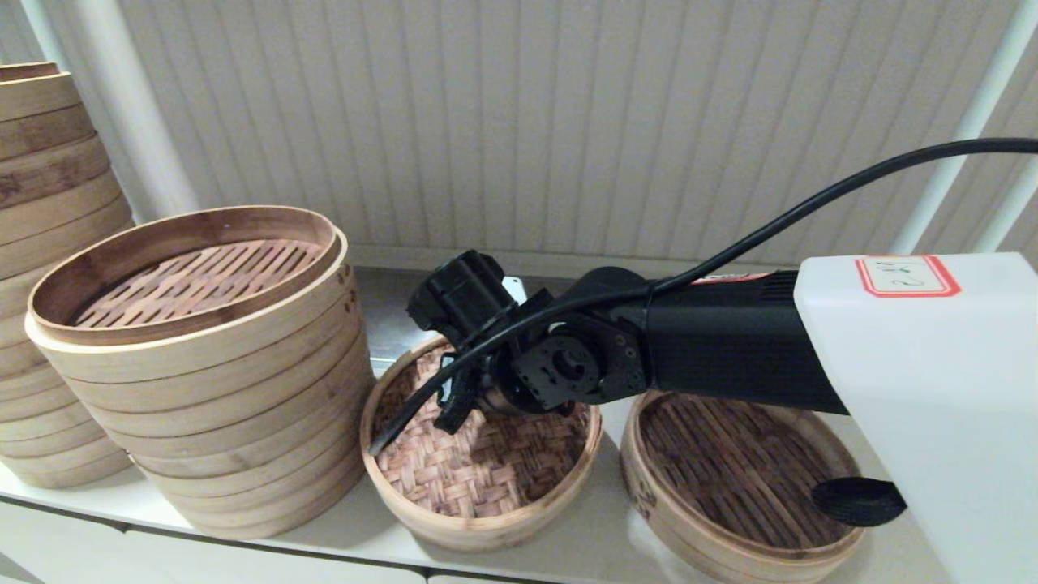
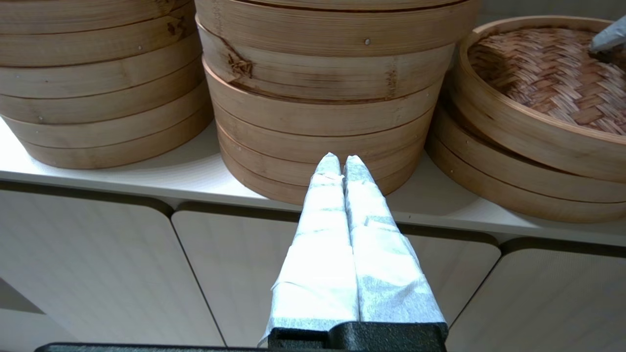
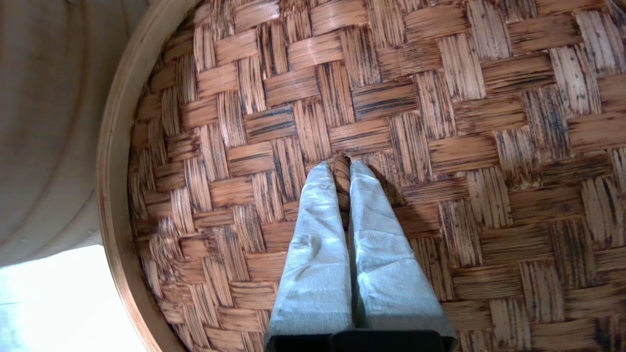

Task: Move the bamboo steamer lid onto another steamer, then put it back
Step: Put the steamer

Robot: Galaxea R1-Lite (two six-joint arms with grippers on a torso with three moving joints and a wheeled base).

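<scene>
The bamboo steamer lid [image 1: 478,474] lies woven side up in the middle of the shelf, resting on a low pale basket [image 2: 518,190]. My right gripper [image 3: 342,165] reaches down into it and is shut on a small brown bamboo loop handle [image 3: 341,172] near the middle of the weave [image 3: 440,122]. In the head view the right wrist [image 1: 551,369] covers the lid's far half. No basket with a white liner shows anywhere. My left gripper [image 2: 342,157] is parked in front of the shelf, shut and holding nothing.
A tall stack of pale tiers [image 1: 211,389] with a slatted floor on top stands just left of the lid, almost touching it. A second tall stack [image 1: 40,243] is at far left. A low basket with a dark slatted floor [image 1: 746,478] sits to the right. A panelled wall runs behind.
</scene>
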